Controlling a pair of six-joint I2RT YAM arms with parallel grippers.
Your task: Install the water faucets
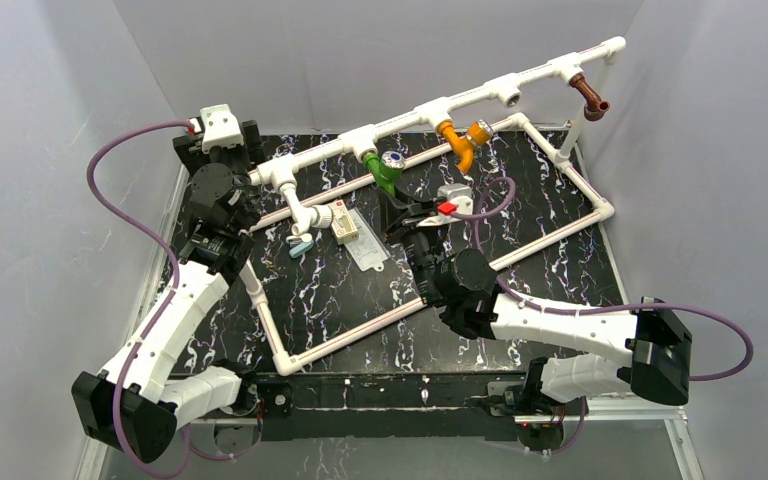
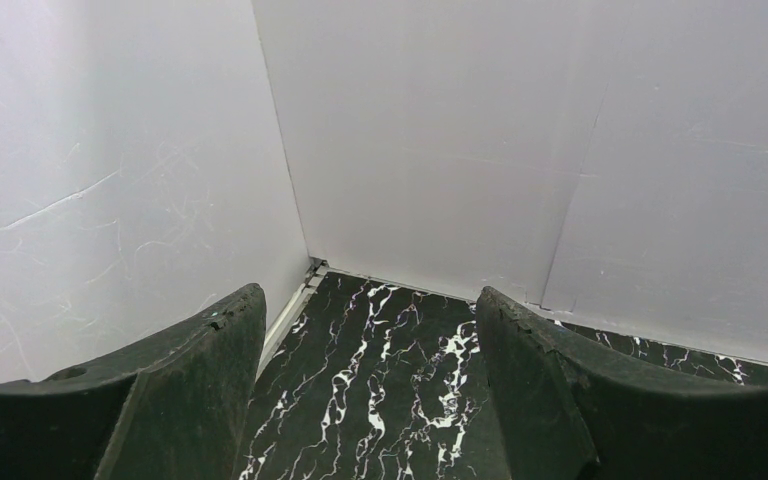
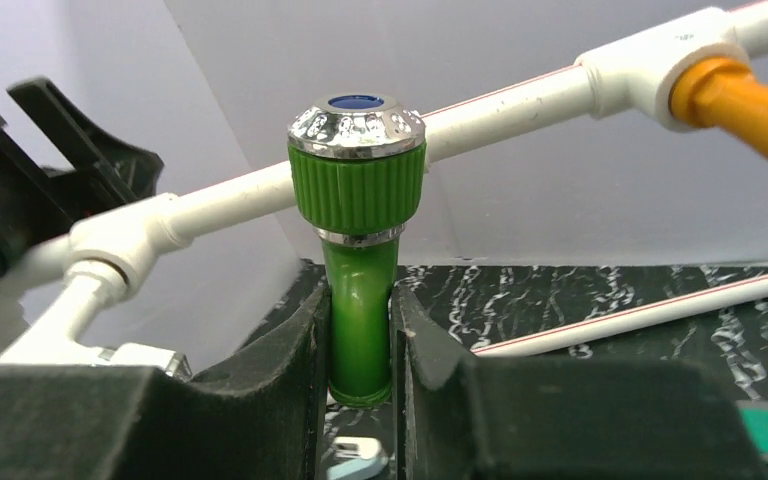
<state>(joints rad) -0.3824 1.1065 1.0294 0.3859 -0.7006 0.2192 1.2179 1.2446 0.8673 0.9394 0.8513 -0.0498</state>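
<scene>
A long white pipe [image 1: 480,97] with tee sockets runs across the back. The green faucet [image 1: 384,171] hangs under one tee, and my right gripper [image 1: 407,207] is shut on its spout. In the right wrist view both fingers press the green faucet [image 3: 358,190] below its chrome-capped knob, with my right gripper [image 3: 360,318] round the spout. The orange faucet [image 1: 463,140] sits in the tee to the right, the brown faucet [image 1: 590,97] near the far end, and a white faucet [image 1: 312,215] at the left end. My left gripper [image 1: 222,140] is open at the back-left corner, with nothing between its fingers [image 2: 210,350].
A white pipe frame [image 1: 560,230] lies on the black marbled table [image 1: 520,190]. Inside it are a small teal piece [image 1: 300,247], a beige block [image 1: 345,228] and a white card [image 1: 367,248]. Grey walls [image 2: 460,130] close in the back and sides.
</scene>
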